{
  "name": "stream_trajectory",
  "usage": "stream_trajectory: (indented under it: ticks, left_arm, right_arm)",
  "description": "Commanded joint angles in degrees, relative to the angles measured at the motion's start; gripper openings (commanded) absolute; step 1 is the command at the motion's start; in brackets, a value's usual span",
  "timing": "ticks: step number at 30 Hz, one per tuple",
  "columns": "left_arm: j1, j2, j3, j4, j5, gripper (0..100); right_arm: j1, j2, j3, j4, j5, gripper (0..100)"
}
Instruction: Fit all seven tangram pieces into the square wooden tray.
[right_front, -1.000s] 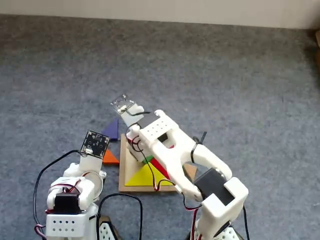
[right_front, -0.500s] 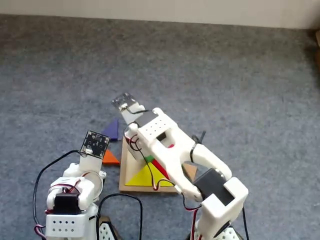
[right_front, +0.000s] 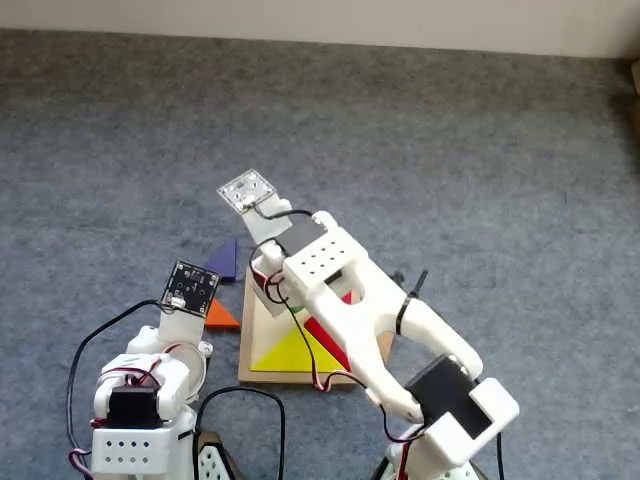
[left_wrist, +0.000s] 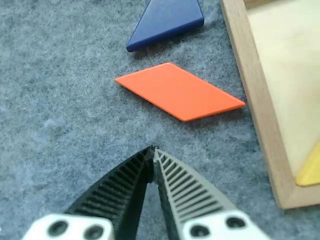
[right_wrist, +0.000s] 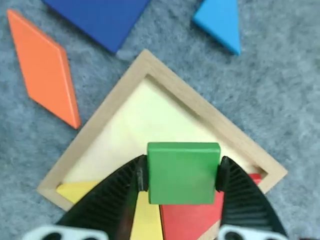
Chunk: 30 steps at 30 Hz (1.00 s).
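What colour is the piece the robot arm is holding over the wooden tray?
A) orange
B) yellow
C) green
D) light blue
C: in the right wrist view, the right end effector is clamped on a green square above the wooden tray.

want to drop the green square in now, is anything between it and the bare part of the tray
Nothing visible does. The green square, held in the right pincer, hangs over the wooden tray, whose floor there is bare.
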<state>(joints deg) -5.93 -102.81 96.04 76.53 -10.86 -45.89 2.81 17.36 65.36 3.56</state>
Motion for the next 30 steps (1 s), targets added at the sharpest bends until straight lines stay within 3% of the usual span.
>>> stream_trajectory:
  ticks: [1, 9, 13, 17, 21, 27, 30]
  left_arm:
    - [0.92, -1.1, 1.1, 0.26, 0.44, 1]
    - [0.92, -1.1, 1.1, 0.26, 0.44, 1]
    - [0.92, -1.1, 1.1, 0.26, 0.44, 1]
    - [0.92, -1.1, 1.1, 0.26, 0.44, 1]
    - [0.92, -1.1, 1.1, 0.26, 0.44, 1]
    - [0.92, -1.1, 1.1, 0.26, 0.44, 1]
    - [0.92, -1.1, 1.1, 0.26, 0.44, 1]
  right_arm:
    - [-1.36, -3.65, 0.48, -0.31, -0.7, 26.2]
    - [-1.27, -4.44, 0.22, 1.54, 0.44, 27.6]
    - [2.86, -11.65, 0.57, 5.41, 5.89, 15.3]
    - [8.31, -21.93, 4.7, 8.4, 6.15, 4.4]
    - [11.74, -28.26, 13.14, 9.27, 6.15, 8.3]
    - [18.07, -32.31, 24.75, 8.84, 6.15, 22.8]
    - [20.18, -33.19, 29.93, 4.62, 6.51, 23.1]
